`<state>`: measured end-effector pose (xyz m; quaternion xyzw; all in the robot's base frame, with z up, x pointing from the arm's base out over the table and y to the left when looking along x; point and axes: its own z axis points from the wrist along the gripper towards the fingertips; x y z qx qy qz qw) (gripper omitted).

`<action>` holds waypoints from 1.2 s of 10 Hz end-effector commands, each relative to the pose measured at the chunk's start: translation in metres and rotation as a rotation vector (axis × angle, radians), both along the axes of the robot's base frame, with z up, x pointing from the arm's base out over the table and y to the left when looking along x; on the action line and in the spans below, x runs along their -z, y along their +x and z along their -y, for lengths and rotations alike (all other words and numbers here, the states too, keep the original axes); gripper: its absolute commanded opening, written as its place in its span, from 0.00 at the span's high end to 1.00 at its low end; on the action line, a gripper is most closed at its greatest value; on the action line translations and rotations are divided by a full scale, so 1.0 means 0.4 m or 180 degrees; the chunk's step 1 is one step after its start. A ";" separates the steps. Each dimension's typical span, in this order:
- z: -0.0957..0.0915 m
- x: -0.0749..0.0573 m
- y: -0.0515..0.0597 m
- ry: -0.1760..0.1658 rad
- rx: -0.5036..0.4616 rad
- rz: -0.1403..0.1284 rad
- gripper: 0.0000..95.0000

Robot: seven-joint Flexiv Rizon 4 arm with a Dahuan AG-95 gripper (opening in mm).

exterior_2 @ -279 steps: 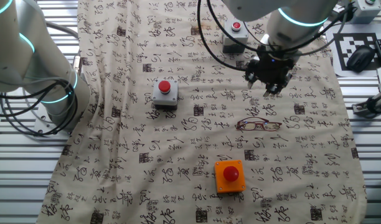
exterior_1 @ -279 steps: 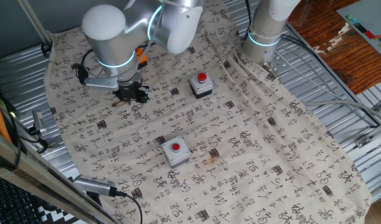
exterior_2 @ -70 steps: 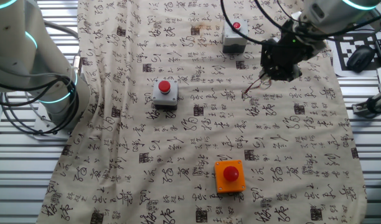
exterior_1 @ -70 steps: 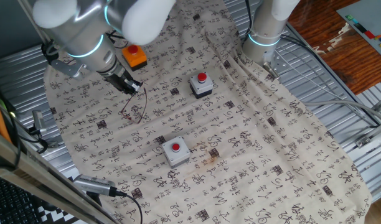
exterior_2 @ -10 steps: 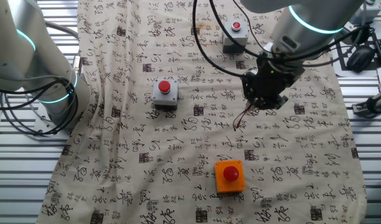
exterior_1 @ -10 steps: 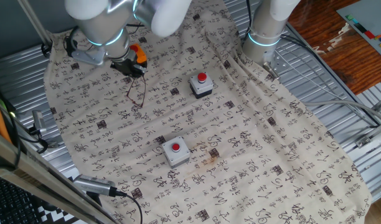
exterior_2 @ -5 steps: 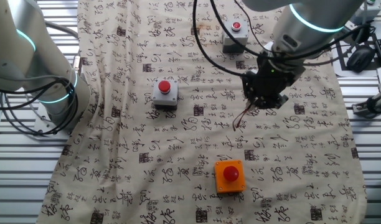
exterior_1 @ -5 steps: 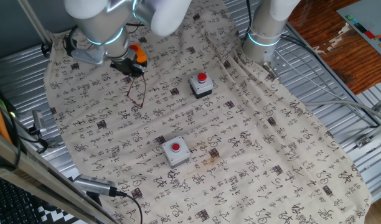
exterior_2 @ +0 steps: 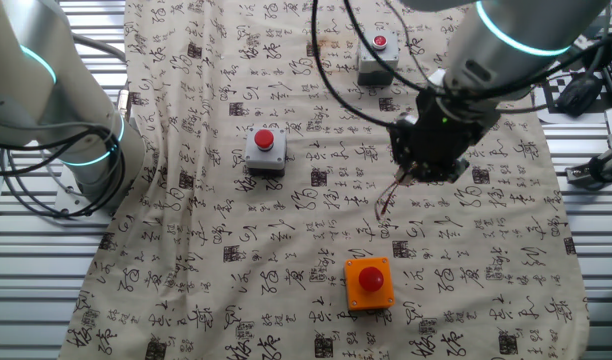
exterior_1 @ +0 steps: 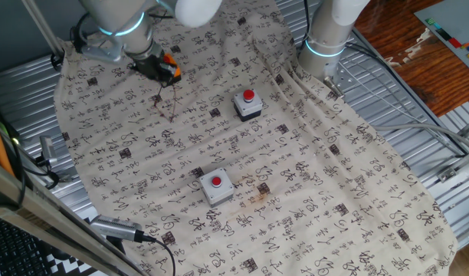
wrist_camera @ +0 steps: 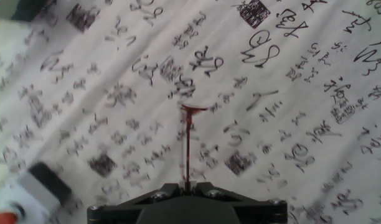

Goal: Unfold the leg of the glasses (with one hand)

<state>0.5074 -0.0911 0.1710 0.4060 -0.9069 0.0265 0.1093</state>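
One fixed view: tool sits at approx 10 o'clock of the cloth-covered counter, fingers pinched tight on the glasses, which hang below it w/ lower end near or on the cloth, can't tell which. Orange button box is just beside the tool, partly behind it. Grey button box w/ red cap lies toward 3 o'clock from the glasses, well apart; second grey box sits lower, approx 5 o'clock. Other fixed view: tool is right of centre, closed on the glasses, thin reddish frame dangling toward 7 o'clock. Orange box is at 6 o'clock from the frame, apart; grey box at approx 9 o'clock; another grey box toward 12. Hand view: tool at bottom edge, jaws shut on a thin red leg of the glasses running straight up to 12 o'clock; rest of frame blurred. Grey box corner at 8 o'clock.
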 end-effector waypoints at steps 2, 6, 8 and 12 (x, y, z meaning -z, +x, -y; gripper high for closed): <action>0.030 0.002 -0.009 -0.0041 -0.0164 -0.0034 1.00; -0.016 0.048 0.028 -0.0098 -0.0252 -0.0049 1.00; -0.039 0.070 0.043 -0.0163 -0.0301 -0.0050 1.00; -0.052 0.082 0.052 -0.0212 -0.0308 -0.0043 1.00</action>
